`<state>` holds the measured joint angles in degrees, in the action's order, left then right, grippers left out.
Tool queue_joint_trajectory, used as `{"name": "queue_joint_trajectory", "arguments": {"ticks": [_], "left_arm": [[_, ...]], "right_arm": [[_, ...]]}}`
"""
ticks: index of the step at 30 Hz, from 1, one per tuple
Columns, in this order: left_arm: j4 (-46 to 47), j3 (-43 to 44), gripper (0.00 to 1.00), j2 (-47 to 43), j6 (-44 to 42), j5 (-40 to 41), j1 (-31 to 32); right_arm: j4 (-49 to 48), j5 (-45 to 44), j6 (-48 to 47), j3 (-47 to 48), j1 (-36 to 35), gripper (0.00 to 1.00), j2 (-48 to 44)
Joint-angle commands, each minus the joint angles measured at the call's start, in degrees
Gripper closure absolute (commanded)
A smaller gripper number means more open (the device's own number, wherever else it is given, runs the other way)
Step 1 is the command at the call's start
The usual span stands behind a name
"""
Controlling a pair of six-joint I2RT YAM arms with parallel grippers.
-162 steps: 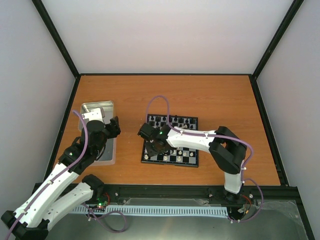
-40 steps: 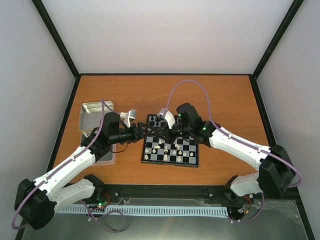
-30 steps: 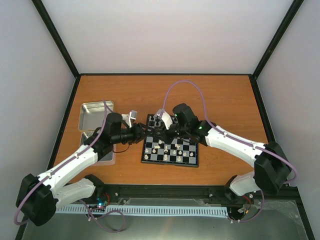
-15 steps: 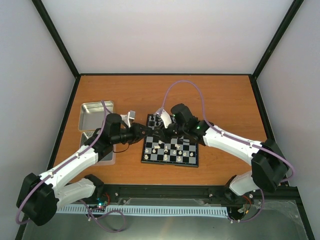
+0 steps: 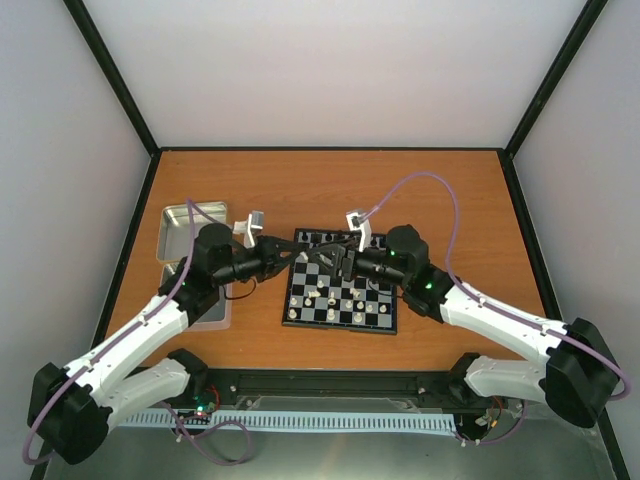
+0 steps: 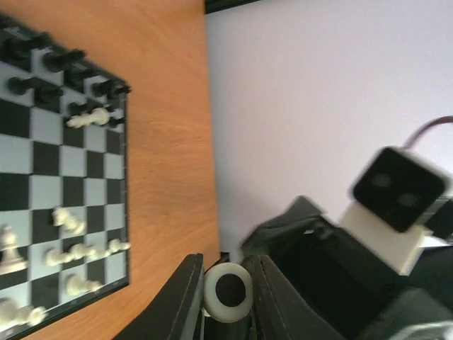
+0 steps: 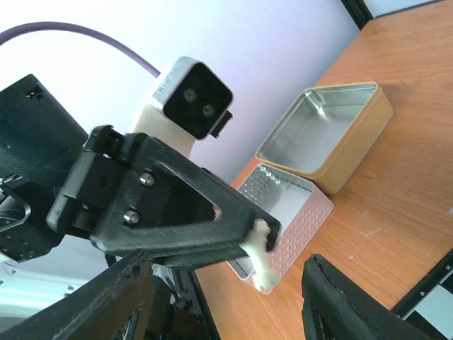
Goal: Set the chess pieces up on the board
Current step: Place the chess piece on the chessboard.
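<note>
Orange-brown wooden table [image 5: 440,190] enclosed by pale walls, seen from above. A small square chessboard with black and pale squares [image 5: 380,317] lies at the centre of the frame. Tiny black chessmen [image 5: 345,239] line its upper edge, and tiny cream-white chessmen [image 5: 330,300] are scattered over its lower rows.

Both arms reach inward and meet over the upper left part of the board. The left gripper [image 6: 225,280] is closed on a single cream-white chess piece [image 7: 261,256]. In the left wrist view the piece's round base shows between the two fingers. In the right wrist view the piece hangs below the black fingertips, at the centre of the frame. From above, this grip sits at the board's upper left corner.

The right gripper [image 5: 338,262] faces it from just beside. Its fingers are spread wide at the lower corners of the right wrist view, with nothing between them.

A gold-sided square metal tin [image 7: 354,152] and an embossed metal lid [image 7: 297,205] lie at the left of the table.
</note>
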<state>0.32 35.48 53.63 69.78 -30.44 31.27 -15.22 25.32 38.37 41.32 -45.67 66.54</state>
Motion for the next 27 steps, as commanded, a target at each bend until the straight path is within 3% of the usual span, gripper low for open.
{"name": "queue_joint_trajectory", "arguments": {"ticks": [1,7,21,27], "left_arm": [[6.5,4.4,0.89,-1.4,8.1,-1.7,0.1],[14.0,4.5,0.88,-1.2,17.1,-4.1,0.1],[17.5,3.2,0.88,-1.0,21.6,-4.6,0.1],[17.5,2.2,0.87,-0.9,21.4,-4.7,0.1]], "right_arm": [[-14.9,-1.7,12.6,-4.1,-0.2,0.41,-0.6],[-23.3,0.1,16.5,-5.9,-0.5,0.4,0.0],[-30.2,0.1,22.3,-4.6,-0.6,0.76,4.3],[-30.0,-0.6,22.0,-4.8,-0.6,0.84,3.4]]}}
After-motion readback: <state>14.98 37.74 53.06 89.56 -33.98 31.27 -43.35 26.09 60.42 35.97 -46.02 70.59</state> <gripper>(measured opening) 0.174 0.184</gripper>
